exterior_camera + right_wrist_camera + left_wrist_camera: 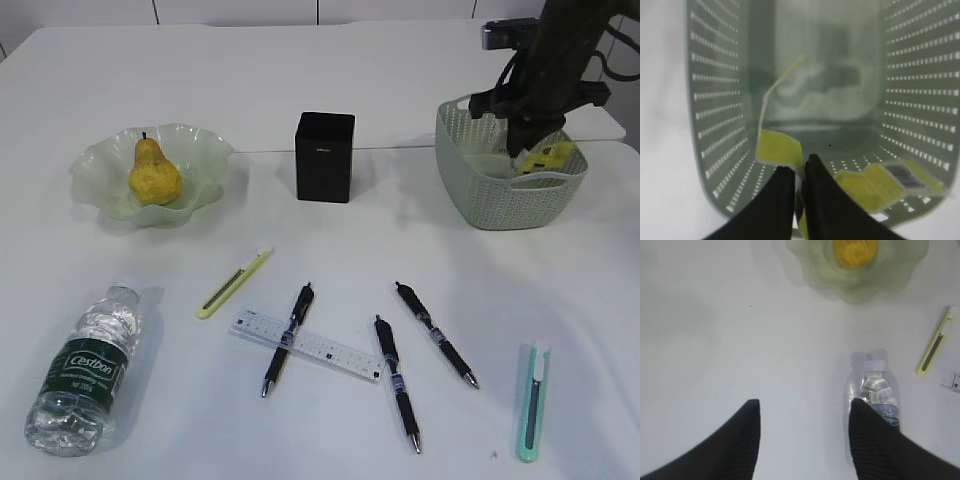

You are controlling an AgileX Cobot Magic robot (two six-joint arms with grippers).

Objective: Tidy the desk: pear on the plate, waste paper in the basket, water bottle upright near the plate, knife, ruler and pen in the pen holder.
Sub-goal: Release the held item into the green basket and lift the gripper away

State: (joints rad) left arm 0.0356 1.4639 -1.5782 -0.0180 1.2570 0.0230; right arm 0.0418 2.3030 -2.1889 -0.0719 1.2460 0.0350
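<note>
Right gripper [799,172] pinches paper [779,150] inside the basket [720,125]: open fully, then lift straight up. Left gripper [805,412] open, empty.

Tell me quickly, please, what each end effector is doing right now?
Left end effector: open, holding nothing, above the table beside the lying water bottle.
Right end effector: nearly shut, pinching waste paper inside the basket.

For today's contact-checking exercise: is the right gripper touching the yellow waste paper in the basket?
Touching. The right wrist view shows the right gripper with its jaws nearly closed on the edge of the waste paper, over the basket.
</note>
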